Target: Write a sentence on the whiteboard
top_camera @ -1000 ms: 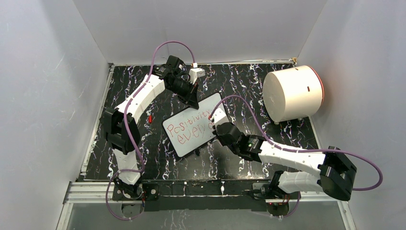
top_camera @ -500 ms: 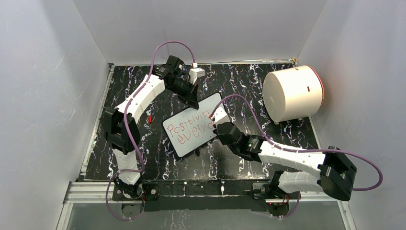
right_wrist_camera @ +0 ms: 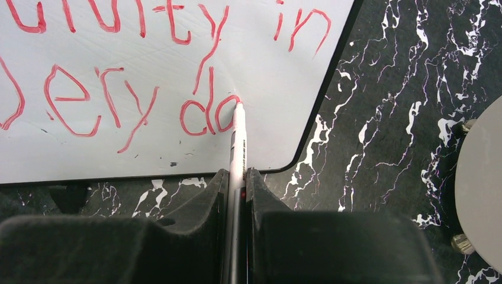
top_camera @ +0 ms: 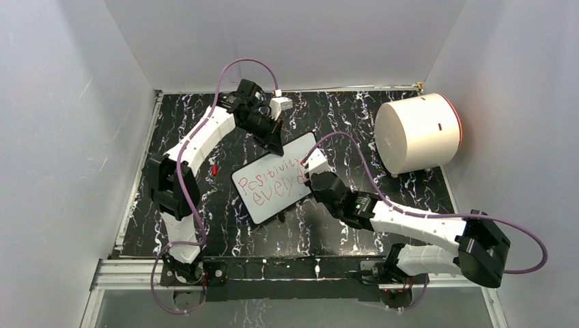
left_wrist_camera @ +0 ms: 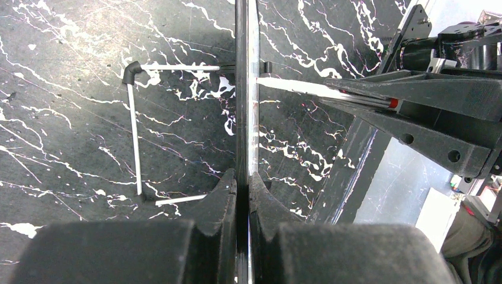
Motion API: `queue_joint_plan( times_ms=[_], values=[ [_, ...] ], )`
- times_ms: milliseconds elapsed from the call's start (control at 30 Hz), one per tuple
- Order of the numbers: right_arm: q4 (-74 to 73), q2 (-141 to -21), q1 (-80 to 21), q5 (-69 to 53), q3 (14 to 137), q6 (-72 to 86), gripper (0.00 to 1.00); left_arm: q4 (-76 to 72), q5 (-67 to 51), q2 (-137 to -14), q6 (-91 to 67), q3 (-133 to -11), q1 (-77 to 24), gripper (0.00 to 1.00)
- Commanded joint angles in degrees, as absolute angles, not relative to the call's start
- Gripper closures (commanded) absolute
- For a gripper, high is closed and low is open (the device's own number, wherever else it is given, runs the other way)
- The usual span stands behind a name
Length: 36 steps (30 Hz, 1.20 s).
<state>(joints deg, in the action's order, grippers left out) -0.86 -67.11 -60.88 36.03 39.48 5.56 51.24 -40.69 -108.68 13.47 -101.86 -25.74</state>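
My right gripper pinches a slim white marker pen, its tip on the small black-framed whiteboard mid-frame in the top view. My left gripper clamps the board's upper edge. The red handwritten sentence seems mid-"day", and finishing needs careful strokes near the edge. The line beginnings are cut off in my right wrist view.

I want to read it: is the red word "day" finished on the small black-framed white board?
No, the red writing stops at "da", where the tip of the white marker pen rests; no "y" follows.
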Motion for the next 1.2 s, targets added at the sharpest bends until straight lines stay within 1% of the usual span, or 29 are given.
queue_joint_plan(
  times_ms=[0,400,600,767,1167],
  values=[
    [3.2,-66.6,-60.5,36.6,40.5,4.7,1.0,55.4,-37.0,-111.0,16.1,-101.1,-27.4,1.0],
    [-2.5,-67.3,-60.3,32.3,39.5,7.2,1.0,55.4,-37.0,-111.2,16.1,-101.2,-27.4,1.0],
    [-4.4,-67.1,-60.4,33.4,39.2,7.4,1.0,56.3,-38.9,-112.3,15.9,-103.2,-27.4,1.0],
    [-4.6,-65.3,-59.9,36.4,37.9,6.9,1.0,54.9,-37.2,-110.4,15.8,-100.4,-27.5,1.0],
    [-3.2,-58.3,-59.9,33.6,36.5,7.6,1.0,55.3,-36.1,-111.6,15.9,-101.4,-27.7,1.0]
  ],
)
